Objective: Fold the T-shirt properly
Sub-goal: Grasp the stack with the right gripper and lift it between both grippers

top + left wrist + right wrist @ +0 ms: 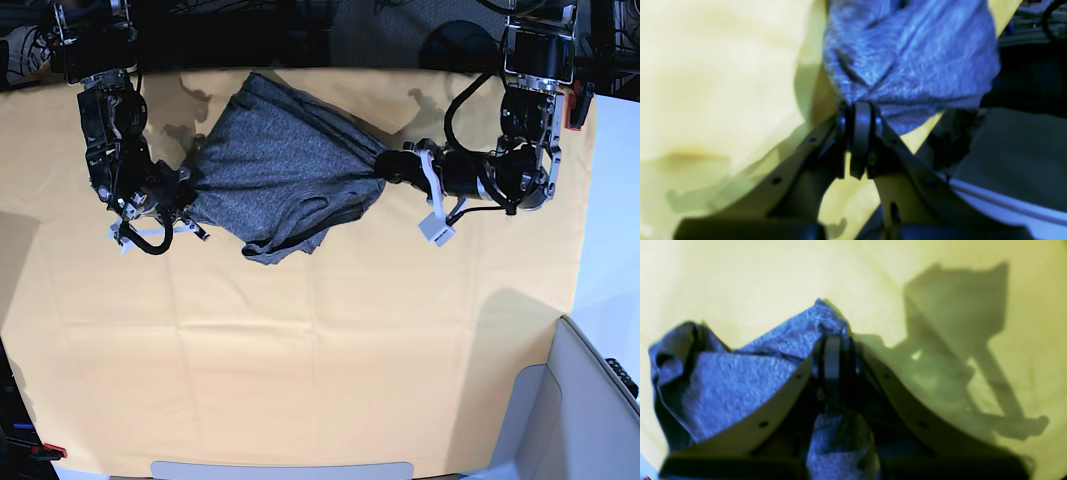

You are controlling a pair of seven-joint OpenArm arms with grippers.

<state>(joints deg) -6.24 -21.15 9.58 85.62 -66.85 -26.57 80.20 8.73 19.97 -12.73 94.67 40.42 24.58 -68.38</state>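
The heather-grey T-shirt (285,165) hangs stretched between my two grippers above the yellow-orange table cloth (320,360), with a bunched fold sagging at its lower middle. My left gripper (385,167), on the base view's right, is shut on the shirt's right edge; in the left wrist view the jaws (858,111) pinch grey cloth (910,56). My right gripper (188,193), on the base view's left, is shut on the shirt's left edge; in the right wrist view the jaws (833,340) pinch grey cloth (740,380).
The yellow-orange cloth covers the table. A white and grey surface (600,400) lies beyond the table's right edge. Dark equipment and cables (330,30) stand behind the far edge. Arm shadows fall on the cloth (957,340).
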